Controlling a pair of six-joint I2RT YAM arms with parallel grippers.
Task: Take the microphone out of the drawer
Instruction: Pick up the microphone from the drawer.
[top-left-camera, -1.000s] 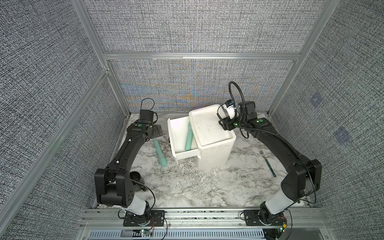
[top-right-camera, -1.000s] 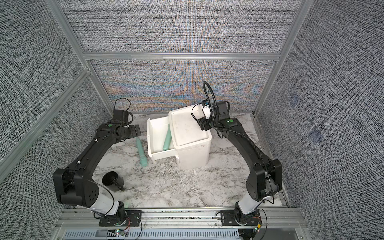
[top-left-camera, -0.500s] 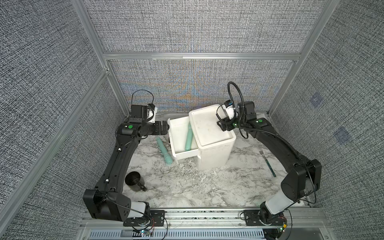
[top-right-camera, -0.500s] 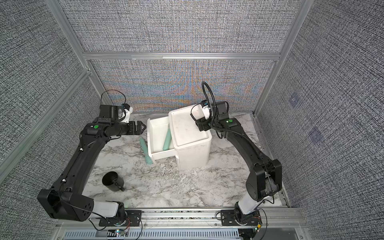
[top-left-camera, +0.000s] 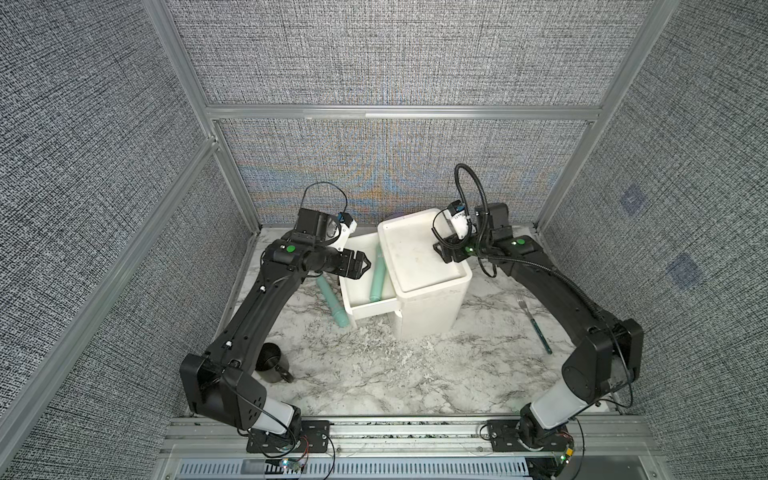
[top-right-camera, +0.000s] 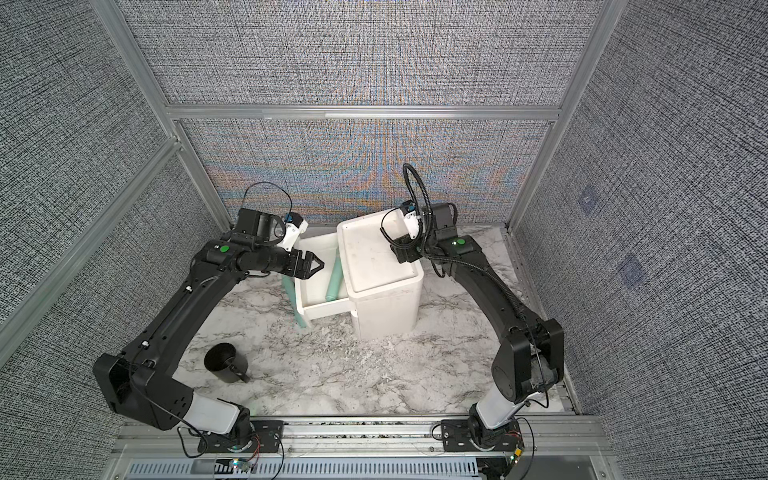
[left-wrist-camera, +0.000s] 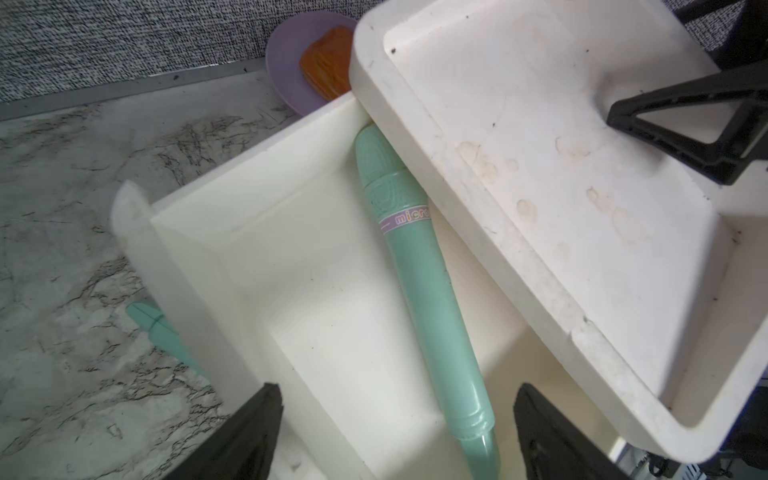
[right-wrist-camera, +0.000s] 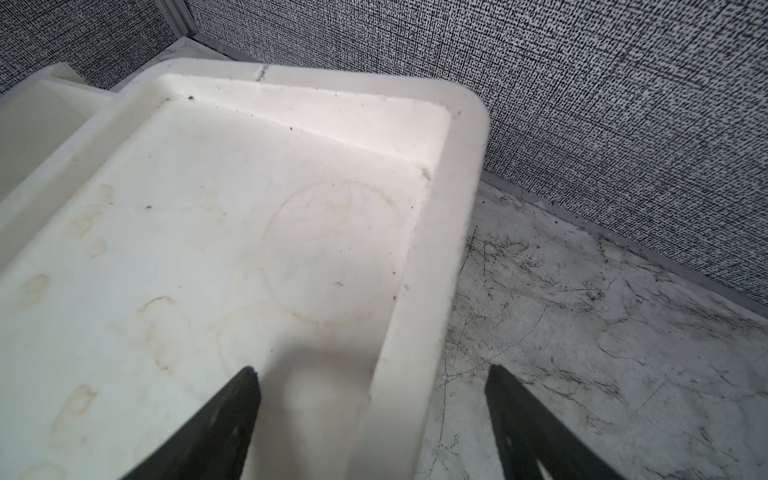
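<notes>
A teal microphone lies slantwise in the pulled-out white drawer, its head tucked under the cabinet's top; both top views show it. My left gripper hangs open just above the drawer's left side, its fingers either side of the microphone's tail without touching it. My right gripper is open and straddles the right rim of the cabinet's top, holding nothing.
The white cabinet stands mid-table. A second teal stick lies on the marble left of the drawer. A black cup stands front left, a fork at the right. A purple plate sits behind the drawer.
My left arm has risen from the table at the left and swung right, bringing its gripper over the drawer. My right gripper is still open at the cabinet's rim; that arm has barely moved.
</notes>
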